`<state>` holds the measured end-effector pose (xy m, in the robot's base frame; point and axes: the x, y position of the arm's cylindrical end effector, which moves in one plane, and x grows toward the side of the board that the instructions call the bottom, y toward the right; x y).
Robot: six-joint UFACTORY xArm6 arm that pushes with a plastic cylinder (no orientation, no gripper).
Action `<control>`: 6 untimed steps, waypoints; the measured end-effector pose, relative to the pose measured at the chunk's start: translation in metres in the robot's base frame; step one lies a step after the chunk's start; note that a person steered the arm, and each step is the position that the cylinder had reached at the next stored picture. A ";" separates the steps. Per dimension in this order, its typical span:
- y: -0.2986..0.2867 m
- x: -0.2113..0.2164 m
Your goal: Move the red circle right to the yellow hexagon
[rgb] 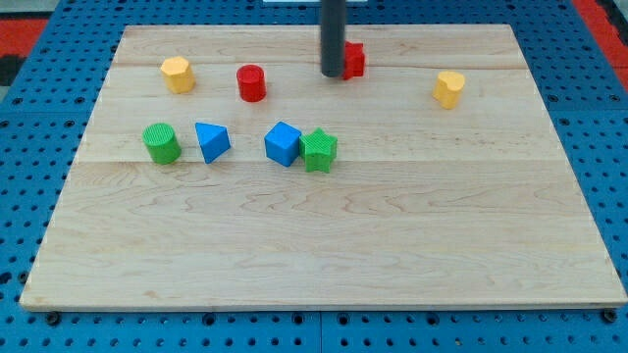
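Note:
The red circle (251,82) sits near the view's top, left of centre. The yellow hexagon (178,74) lies to its left, about a block's width away. My tip (333,74) is at the view's top centre, well to the right of the red circle. It stands against the left side of a second red block (354,60), whose shape I cannot make out because the rod covers part of it.
A yellow block (449,88) lies at the upper right. A green cylinder (161,143), a blue triangle (212,141), a blue cube (283,143) and a green star (318,150) form a row across the middle left. The wooden board (324,255) sits on a blue pegboard.

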<state>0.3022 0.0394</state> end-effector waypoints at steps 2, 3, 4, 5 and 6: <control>-0.092 -0.045; -0.133 -0.038; -0.162 -0.003; -0.189 0.025; -0.132 0.039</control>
